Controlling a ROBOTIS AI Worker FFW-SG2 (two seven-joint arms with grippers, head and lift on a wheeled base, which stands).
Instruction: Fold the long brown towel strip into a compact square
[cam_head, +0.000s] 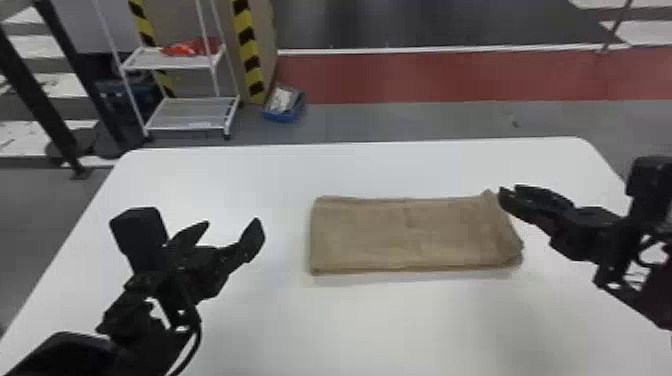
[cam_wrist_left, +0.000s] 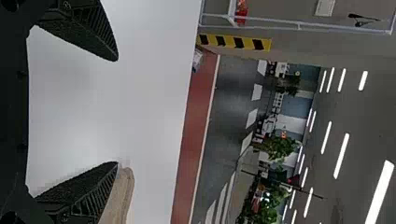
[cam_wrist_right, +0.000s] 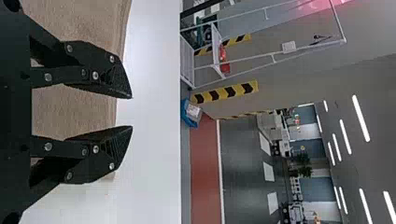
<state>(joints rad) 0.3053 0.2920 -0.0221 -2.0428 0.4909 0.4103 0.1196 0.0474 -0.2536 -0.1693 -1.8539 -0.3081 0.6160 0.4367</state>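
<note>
Ok so I'm counting one towel (cam_head: 410, 235) and one table (cam_head: 375, 167). One left pincer (cam_head: 232, 222) and one right pincer (cam_head: 509, 188) are making two, each sporting two fingers (cam_head: 253, 240). I'm also getting one cart (cam_head: 192, 66) that's packing two shelves (cam_head: 190, 114), one blue bin (cam_head: 284, 117), and at least two striped bands (cam_head: 248, 47).

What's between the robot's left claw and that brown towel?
In the head view, only white tabletop lies between the left gripper and the brown towel.
</note>
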